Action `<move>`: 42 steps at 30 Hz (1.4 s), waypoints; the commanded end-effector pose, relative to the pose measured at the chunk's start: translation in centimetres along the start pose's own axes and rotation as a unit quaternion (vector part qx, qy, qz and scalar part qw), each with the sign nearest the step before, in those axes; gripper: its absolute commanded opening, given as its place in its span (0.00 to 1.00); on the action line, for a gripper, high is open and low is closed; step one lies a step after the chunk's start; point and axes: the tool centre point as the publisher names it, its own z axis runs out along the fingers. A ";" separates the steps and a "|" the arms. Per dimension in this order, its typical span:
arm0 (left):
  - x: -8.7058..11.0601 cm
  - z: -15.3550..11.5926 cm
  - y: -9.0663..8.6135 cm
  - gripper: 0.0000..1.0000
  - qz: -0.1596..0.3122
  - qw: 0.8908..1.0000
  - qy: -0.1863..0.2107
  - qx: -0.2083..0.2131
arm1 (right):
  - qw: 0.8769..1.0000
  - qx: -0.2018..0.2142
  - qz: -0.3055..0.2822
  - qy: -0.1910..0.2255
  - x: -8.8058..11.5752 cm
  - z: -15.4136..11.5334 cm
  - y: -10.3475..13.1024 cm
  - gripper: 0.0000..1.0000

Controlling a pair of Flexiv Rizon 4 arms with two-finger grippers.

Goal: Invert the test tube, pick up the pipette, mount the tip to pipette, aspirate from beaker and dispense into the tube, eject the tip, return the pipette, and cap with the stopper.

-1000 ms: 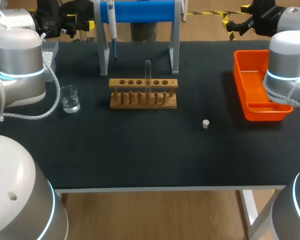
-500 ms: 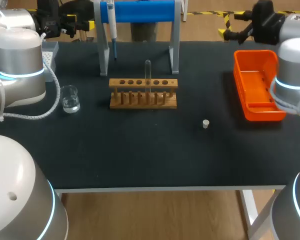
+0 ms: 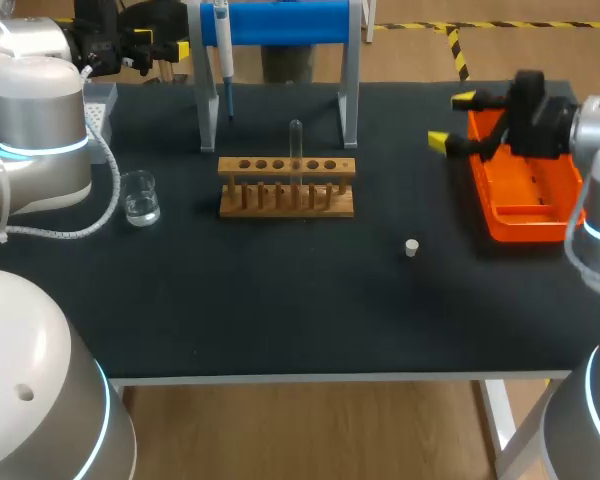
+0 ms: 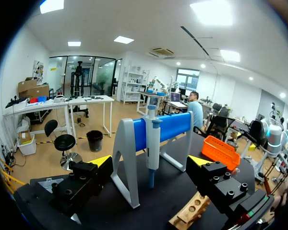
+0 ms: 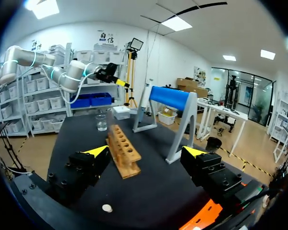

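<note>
Standing upright in the light wooden rack (image 3: 286, 186) at mid-worktop, the clear glass test tube (image 3: 296, 140) has its rounded end up. At the rack's 12 o'clock, the white-and-blue pipette (image 3: 223, 45) hangs beside the left post of the grey stand with a blue cylinder bar (image 3: 280, 20). A small clear glass beaker holding liquid (image 3: 139, 196) sits at the rack's 9 o'clock, well apart from it. The small white stopper (image 3: 411, 247) lies alone on the black worktop (image 3: 280, 310) at the rack's 4 o'clock. An orange plastic tray (image 3: 525, 190) rests at 3 o'clock, near the edge.

The right tool (image 3: 451, 120) hangs at the tray's 10 o'clock corner, its yellow-tipped fingers spread wide and holding nothing. The left tool (image 4: 150, 161) sits off the stand's 9 o'clock side, fingers also wide apart and empty, with the pipette ahead of it and untouched.
</note>
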 end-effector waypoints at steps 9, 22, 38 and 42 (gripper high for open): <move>0.0 0.0 0.0 1.00 0.000 1.000 0.000 0.000 | 0.999 -0.020 -0.016 0.020 4.8 1.0 -1.2 1.00; 0.0 0.0 0.0 1.00 0.000 1.000 0.000 0.000 | 0.999 -0.021 -0.019 0.025 5.1 1.0 -1.1 1.00; 9.5 -4.4 3.5 1.00 0.059 0.998 -0.003 -0.003 | 0.999 -0.021 -0.019 0.025 5.1 1.0 -1.1 1.00; 11.7 -5.1 4.6 1.00 0.082 0.997 0.006 0.000 | 0.999 -0.021 -0.019 0.025 5.1 1.0 -1.1 1.00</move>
